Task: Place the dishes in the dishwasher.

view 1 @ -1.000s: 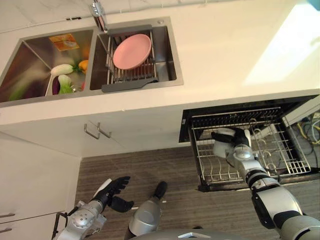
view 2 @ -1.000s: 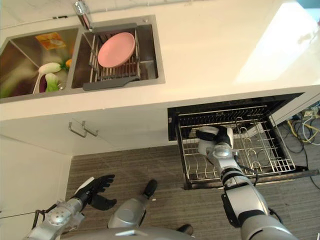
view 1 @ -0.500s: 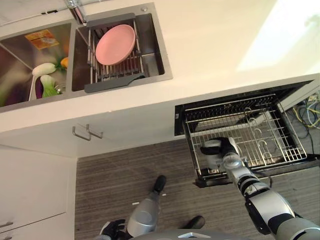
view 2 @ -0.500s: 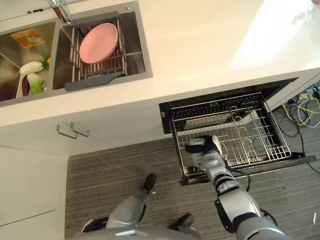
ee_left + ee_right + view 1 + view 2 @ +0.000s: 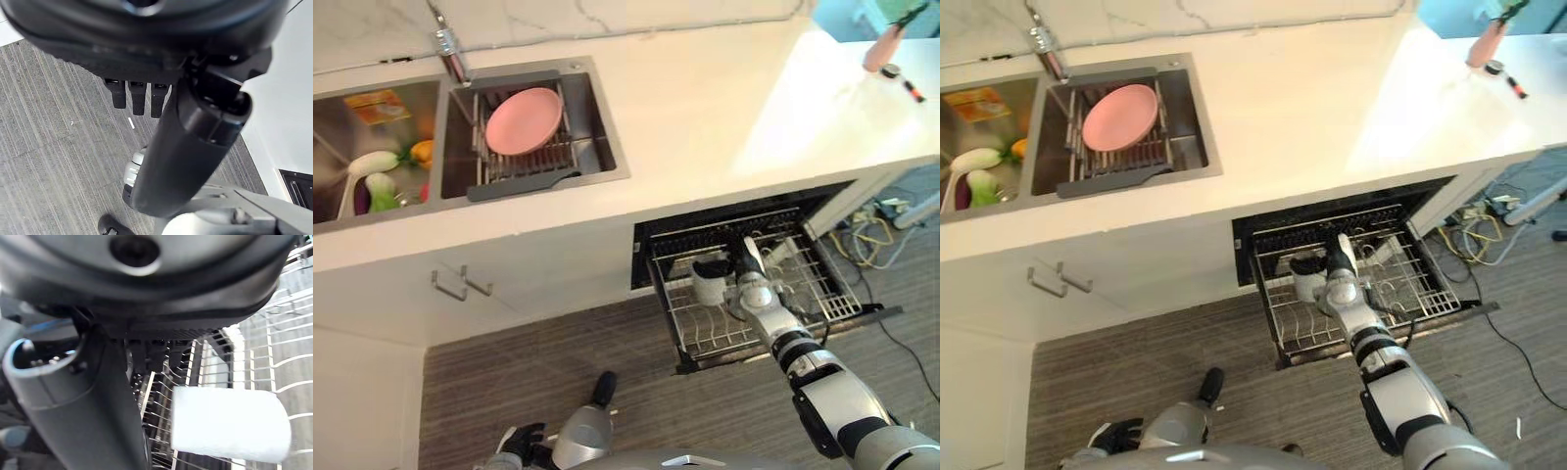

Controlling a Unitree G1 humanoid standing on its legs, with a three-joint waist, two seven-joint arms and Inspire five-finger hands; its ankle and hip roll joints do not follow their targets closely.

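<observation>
A pink plate (image 5: 523, 120) leans in the wire drying rack (image 5: 514, 162) inside the right sink basin. Below the counter the dishwasher's wire rack (image 5: 822, 294) is pulled out. My right hand (image 5: 751, 291) reaches over its left half, open beside a white cup (image 5: 708, 282) that stands upright among the tines. Close up, the cup (image 5: 63, 406) stands clear of the open fingers, with the rack wires beyond. Low by the floor, my left hand (image 5: 522, 438) hangs with relaxed fingers (image 5: 137, 95) and nothing in it.
The left sink basin (image 5: 337, 127) holds vegetables (image 5: 374, 176) and a yellow packet. A tap (image 5: 450, 49) stands behind the sinks. A pink bottle (image 5: 881, 47) rests on the far right counter. Cables (image 5: 862, 230) lie on the floor right of the dishwasher. Cabinet handles (image 5: 460, 284) jut out.
The whole view has shifted, so the camera moved. My right hand has let go of the cup over the rack's left part. My left hand has dropped from open in view to the bottom edge.
</observation>
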